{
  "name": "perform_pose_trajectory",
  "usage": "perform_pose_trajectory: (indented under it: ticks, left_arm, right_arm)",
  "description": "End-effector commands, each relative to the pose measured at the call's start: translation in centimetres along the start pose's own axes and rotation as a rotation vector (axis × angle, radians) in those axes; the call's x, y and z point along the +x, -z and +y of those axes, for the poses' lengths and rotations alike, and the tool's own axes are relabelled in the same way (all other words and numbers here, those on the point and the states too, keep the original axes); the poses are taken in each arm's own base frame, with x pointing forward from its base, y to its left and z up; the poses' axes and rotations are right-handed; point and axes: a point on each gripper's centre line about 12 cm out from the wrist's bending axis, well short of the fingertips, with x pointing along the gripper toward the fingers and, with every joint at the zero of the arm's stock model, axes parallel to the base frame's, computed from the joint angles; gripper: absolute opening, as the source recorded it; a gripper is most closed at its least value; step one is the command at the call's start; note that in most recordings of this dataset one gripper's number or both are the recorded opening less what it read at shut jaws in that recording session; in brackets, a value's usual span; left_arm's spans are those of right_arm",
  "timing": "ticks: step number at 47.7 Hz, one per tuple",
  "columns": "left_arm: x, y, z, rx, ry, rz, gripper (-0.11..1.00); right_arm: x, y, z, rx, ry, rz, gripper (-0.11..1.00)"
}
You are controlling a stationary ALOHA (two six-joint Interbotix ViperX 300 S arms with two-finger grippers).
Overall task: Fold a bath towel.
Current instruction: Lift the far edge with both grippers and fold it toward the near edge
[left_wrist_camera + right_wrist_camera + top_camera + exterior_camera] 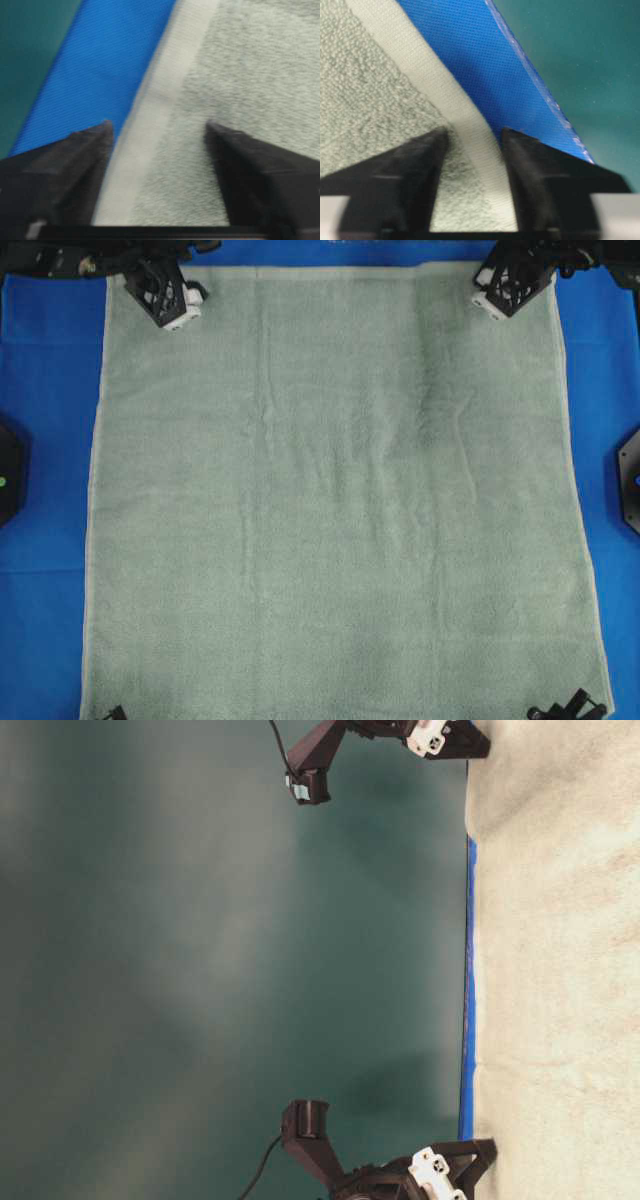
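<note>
Towel time: your bath towel [340,500] is lying flat and fully spread over the blue sheet [45,390], covering nearly all of it, with only strips of blue showing along the left, right and far edges. Light wrinkles run down its middle, and the paler hem band traces its sides.

Your left gripper [165,295] sits at the towel's far left corner in the overhead view. Look through your left wrist camera: the left gripper [157,132] has its jaws standing fairly wide apart, one finger over the blue sheet [100,65], the other over the fuzzy terry, with the flat hem band [165,90] running up between them. Nothing is pinched there; cloth lies between the tips but neither one presses it.

Your right gripper [510,285] is at the far right corner. From your right wrist camera, the right gripper [472,137] is narrower, its two tips straddling the hem [420,70] right where it bends. The tips look close to the band on both sides, but whether they are actually squeezing it you cannot tell from here.

The table-level view shows both grippers low at the towel's edge [560,970], tips down at the cloth.
</note>
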Motion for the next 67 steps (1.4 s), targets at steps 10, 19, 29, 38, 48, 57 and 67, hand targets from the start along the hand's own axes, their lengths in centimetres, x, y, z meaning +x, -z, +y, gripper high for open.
perform_pose_trajectory:
  ticks: [10,19,29,38,48,57,67]
  left_arm:
    - [0.3,1.3,-0.8,0.022,0.046,0.100,0.09]
    - [-0.1,1.0,-0.6,0.025,0.052,0.113,0.05]
    - [-4.5,-2.7,0.9,0.026,0.047,0.107,0.05]
    - [-9.3,-5.4,2.1,0.027,0.028,0.067,0.05]
    - [-10.3,-4.3,0.8,0.020,0.064,0.118,0.05]
    - [-11.9,-2.8,-4.8,0.014,0.172,0.198,0.05]
    - [-15.2,-0.5,-14.2,0.053,0.340,0.186,0.05]
  right_arm:
    - [-0.1,1.1,-0.1,0.024,-0.006,0.064,0.07]
    - [-0.7,1.7,0.0,0.043,-0.009,0.091,0.07]
    - [-4.8,0.1,-0.8,0.062,0.025,0.008,0.07]
    - [-9.3,-0.8,-1.4,0.074,0.059,-0.056,0.07]
    - [-11.3,0.1,0.4,0.071,0.029,-0.055,0.07]
    - [-13.6,2.2,5.2,0.048,-0.065,0.019,0.07]
    - [-17.0,5.8,12.5,0.068,-0.253,0.015,0.07]
